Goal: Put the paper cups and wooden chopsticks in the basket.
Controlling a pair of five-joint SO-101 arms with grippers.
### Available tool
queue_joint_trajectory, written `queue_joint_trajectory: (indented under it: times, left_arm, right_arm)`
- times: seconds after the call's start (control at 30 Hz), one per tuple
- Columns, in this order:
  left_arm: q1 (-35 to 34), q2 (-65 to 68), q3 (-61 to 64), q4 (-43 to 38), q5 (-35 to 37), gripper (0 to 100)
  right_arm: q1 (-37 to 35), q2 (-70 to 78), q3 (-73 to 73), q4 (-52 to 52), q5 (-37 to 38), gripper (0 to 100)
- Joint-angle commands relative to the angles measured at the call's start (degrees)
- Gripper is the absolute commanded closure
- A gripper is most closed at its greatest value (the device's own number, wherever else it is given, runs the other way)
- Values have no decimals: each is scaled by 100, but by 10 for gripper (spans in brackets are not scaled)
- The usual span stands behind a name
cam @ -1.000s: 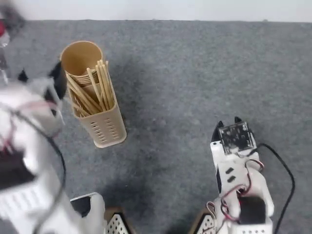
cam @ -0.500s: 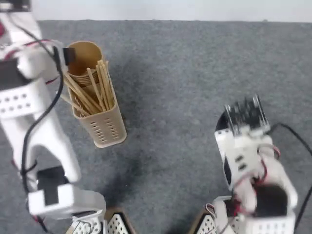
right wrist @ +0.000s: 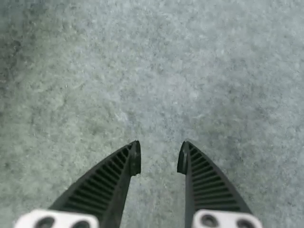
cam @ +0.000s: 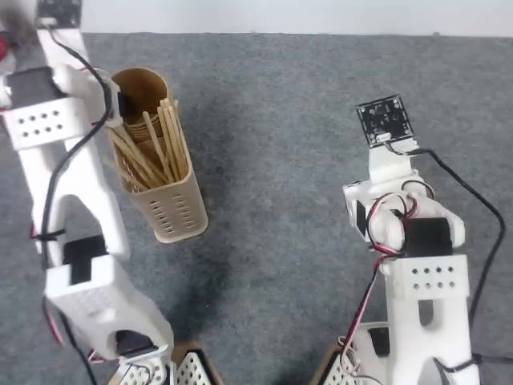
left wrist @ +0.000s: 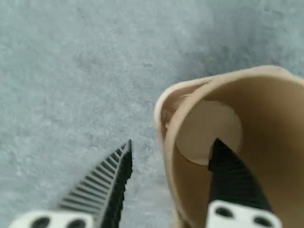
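L gripper jaws apart, straddling paper cup rim in basket; R gripper jaws apart over carpet

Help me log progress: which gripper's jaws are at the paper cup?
The left gripper: one jaw is inside the paper cup, the other outside its wall. The right gripper hangs over the grey carpet.

Place: seemed a robotics lab bench | Shown by: grey felt mat, bare circuit board, loose wiring

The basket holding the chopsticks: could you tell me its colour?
The basket is beige, clearest in the high view.
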Motion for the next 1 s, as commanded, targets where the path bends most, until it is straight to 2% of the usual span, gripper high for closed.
queue_joint_trajectory:
  times: [0.0,0.13,0.33,0.63,0.77,0.97]
  left_arm:
    - [299,352,-189,123,-492,753]
    - [492,624,-189,123,-1187,767]
    - [686,985,-180,123,-1943,996]
    - [686,1169,-180,132,-2936,990]
    - [967,1160,-180,132,-3464,990]
    - [1521,958,-180,132,-3701,991]
  right_arm:
    - [-22,31,255,-462,-70,858]
    - [-22,31,809,-998,-53,858]
    - [-22,31,1108,-1279,-53,858]
    - [-22,31,1187,-1332,-53,858]
    - [-22,31,1187,-1332,-53,858]
    - [-22,75,1187,-1332,-53,858]
